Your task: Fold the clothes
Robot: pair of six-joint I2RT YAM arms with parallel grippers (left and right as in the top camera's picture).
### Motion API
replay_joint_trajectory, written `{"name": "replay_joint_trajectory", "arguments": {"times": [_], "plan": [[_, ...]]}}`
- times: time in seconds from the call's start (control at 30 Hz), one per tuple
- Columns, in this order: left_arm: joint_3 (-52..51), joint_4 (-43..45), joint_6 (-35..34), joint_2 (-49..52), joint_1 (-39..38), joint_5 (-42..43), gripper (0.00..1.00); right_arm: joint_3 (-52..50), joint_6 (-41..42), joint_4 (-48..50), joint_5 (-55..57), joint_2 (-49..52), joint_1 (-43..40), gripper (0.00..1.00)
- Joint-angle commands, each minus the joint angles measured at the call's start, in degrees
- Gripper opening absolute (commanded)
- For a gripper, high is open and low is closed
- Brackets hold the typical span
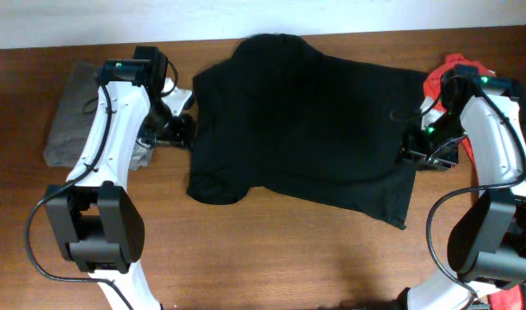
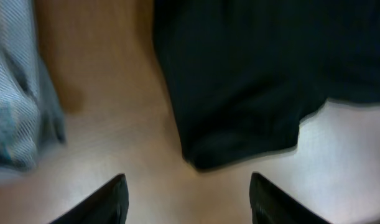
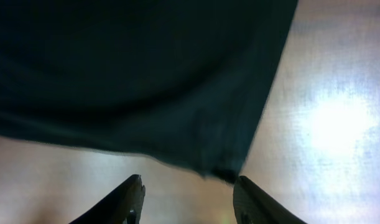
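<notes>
The black T-shirt [image 1: 306, 120] lies spread over the middle of the table, its edges rumpled. My left gripper [image 1: 178, 129] is open and empty just off the shirt's left edge; in the left wrist view the gripper [image 2: 188, 200] hangs over bare wood, with a black shirt corner [image 2: 239, 93] just ahead of the fingers. My right gripper [image 1: 415, 148] is open and empty at the shirt's right edge; in the right wrist view the gripper [image 3: 188, 200] sits just short of a shirt corner [image 3: 146, 81].
A grey folded garment [image 1: 73, 112] lies at the far left, and shows striped in the left wrist view [image 2: 15, 106]. A red shirt [image 1: 443, 77] lies at the far right behind my right arm. The wooden table [image 1: 271, 258] extends toward the front.
</notes>
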Motion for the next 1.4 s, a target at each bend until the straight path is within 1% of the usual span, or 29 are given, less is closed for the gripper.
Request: {"name": "replay_joint_trajectory", "arguments": {"times": [0.0, 0.03, 0.07, 0.1, 0.13, 0.17, 0.23, 0.27, 0.3, 0.33, 0.37, 0.4, 0.53, 0.63, 0.7, 0.77, 0.8, 0.83, 1.03, 1.13, 1.27, 1.33, 1.37], "plan": [[-0.1, 7.0, 0.5, -1.1, 0.1, 4.7, 0.61, -0.4, 1.5, 3.0, -5.1, -0.7, -0.3, 0.43], [-0.1, 7.4, 0.5, -0.9, -0.1, 5.5, 0.56, -0.5, 1.5, 2.9, -5.7, -0.3, -0.3, 0.38], [-0.1, 7.2, 0.4, -0.5, -0.2, 6.2, 0.5, -0.9, 1.5, 2.9, -6.1, 0.4, -0.3, 0.34], [-0.1, 6.6, 0.5, -0.3, -0.2, 6.7, 0.44, -1.4, 1.5, 2.9, -6.3, 0.8, -0.3, 0.31], [-0.2, 5.7, 0.5, 0.3, -0.4, 6.9, 0.41, -2.5, 1.5, 3.4, -6.4, 1.3, -0.2, 0.25], [-0.2, 4.8, 0.5, 0.6, -0.5, 6.9, 0.37, -3.9, 1.5, 4.1, -6.8, 1.7, -0.2, 0.22], [-1.8, 3.7, 1.1, 1.9, -0.9, 6.5, 0.24, -9.1, 2.5, 7.4, -7.6, 2.4, -0.3, 0.13], [-3.1, 3.9, 1.2, 2.2, -0.9, 6.4, 0.21, -11.0, 3.4, 8.7, -7.6, 2.4, -0.3, 0.09], [-4.8, 4.6, 1.4, 2.4, -0.8, 6.4, 0.15, -13.4, 4.6, 10.6, -7.7, 2.4, -0.3, 0.07], [-6.3, 5.4, 1.4, 2.5, -0.8, 6.4, 0.12, -15.2, 5.0, 12.1, -8.1, 2.4, -0.3, 0.06], [-8.2, 6.6, 1.4, 2.5, -0.8, 6.4, 0.06, -16.9, 5.5, 13.6, -8.7, 2.4, -0.3, 0.06], [-10.6, 8.3, 1.3, 2.5, -0.8, 6.5, 0.04, -18.7, 6.7, 15.3, -8.9, 2.4, -0.3, 0.04], [-19.5, 15.1, 1.3, 2.5, -0.9, 8.2, 0.03, -26.7, 12.3, 23.9, -8.6, 2.4, -0.4, 0.04], [-24.3, 20.0, 1.3, 2.5, -0.9, 8.6, 0.04, -30.9, 16.1, 28.3, -7.7, 2.4, -0.5, 0.04], [-27.1, 22.4, 1.3, 2.5, -0.9, 8.8, 0.05, -32.2, 20.8, 28.0, -3.2, 2.4, -0.5, 0.04], [-30.3, 23.1, 1.3, 2.5, -0.9, 8.7, 0.05, -32.4, 25.2, 25.2, 4.0, 2.4, -0.5, 0.04], [-31.4, 22.7, 1.3, 2.5, -0.9, 8.7, 0.02, -32.4, 26.2, 24.0, 6.3, 2.4, -0.5, 0.04], [-32.9, 22.3, 0.2, 2.5, -0.9, 8.6, 0.0, -32.3, 26.2, 22.7, 8.4, 2.2, -0.6, 0.04], [-37.0, 17.0, -6.2, 2.5, -0.6, 8.6, 0.01, -29.2, 27.0, 15.7, 17.6, 0.9, -3.4, 0.04], [-37.4, 13.5, -6.7, 2.2, -0.6, 8.6, 0.01, -26.6, 27.0, 12.8, 20.9, -0.3, -5.7, 0.04], [-37.4, 10.3, -6.9, -0.2, -0.6, 8.7, 0.01, -23.5, 26.1, 11.4, 20.9, -1.5, -7.4, 0.04], [-37.4, 8.6, -6.9, -2.8, -0.6, 9.1, 0.01, -22.0, 23.0, 11.3, 18.3, -1.6, -7.5, 0.04], [-37.4, 7.8, -7.0, -5.4, -0.6, 9.2, 0.01, -20.6, 19.4, 11.3, 14.1, -1.7, -7.5, 0.04]]}}
